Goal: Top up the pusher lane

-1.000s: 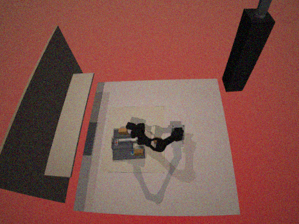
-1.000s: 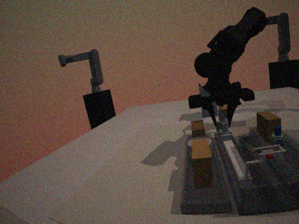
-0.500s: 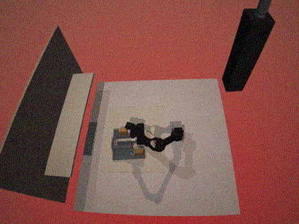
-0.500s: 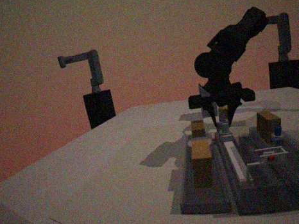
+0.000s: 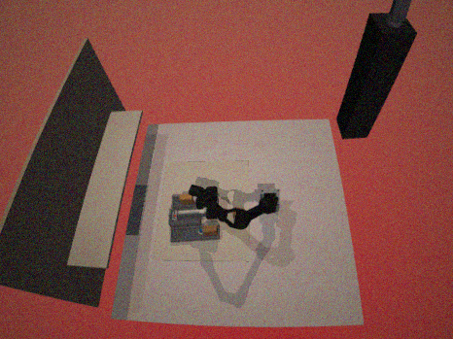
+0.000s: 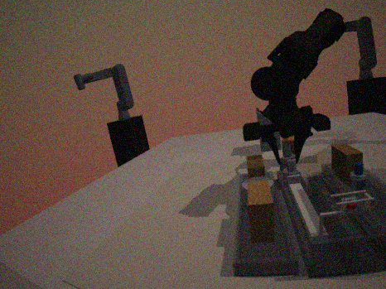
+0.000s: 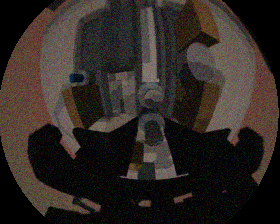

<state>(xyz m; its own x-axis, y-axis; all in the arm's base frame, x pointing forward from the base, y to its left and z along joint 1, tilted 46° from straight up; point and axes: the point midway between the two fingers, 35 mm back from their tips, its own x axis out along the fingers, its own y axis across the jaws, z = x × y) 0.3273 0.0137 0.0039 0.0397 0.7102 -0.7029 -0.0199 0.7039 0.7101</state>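
Observation:
My gripper (image 6: pixel 288 158) (image 7: pixel 150 120) (image 5: pixel 204 208) is shut on a small grey jar (image 7: pixel 151 127) (image 6: pixel 288 149). It holds the jar upright at the near end of the sprung lane (image 6: pixel 306 211) (image 7: pixel 148 35), a narrow channel with a pale strip along its floor. In the wrist view a second grey jar (image 7: pixel 149 95) with a round lid stands in the lane just ahead of the held one. I cannot tell whether the two jars touch. The pusher plate is hard to make out in the dim light.
The lane is part of a grey shelf unit (image 6: pixel 269 265) (image 5: pixel 182 233). Tan boxes (image 6: pixel 259 195) (image 6: pixel 255 166) (image 6: pixel 344 157) stand in the neighbouring lanes. A small blue jar (image 6: pixel 359 168) (image 7: pixel 76 78) and a red piece (image 6: pixel 351 205) sit to the right. Two other robot arms on black pedestals are further off.

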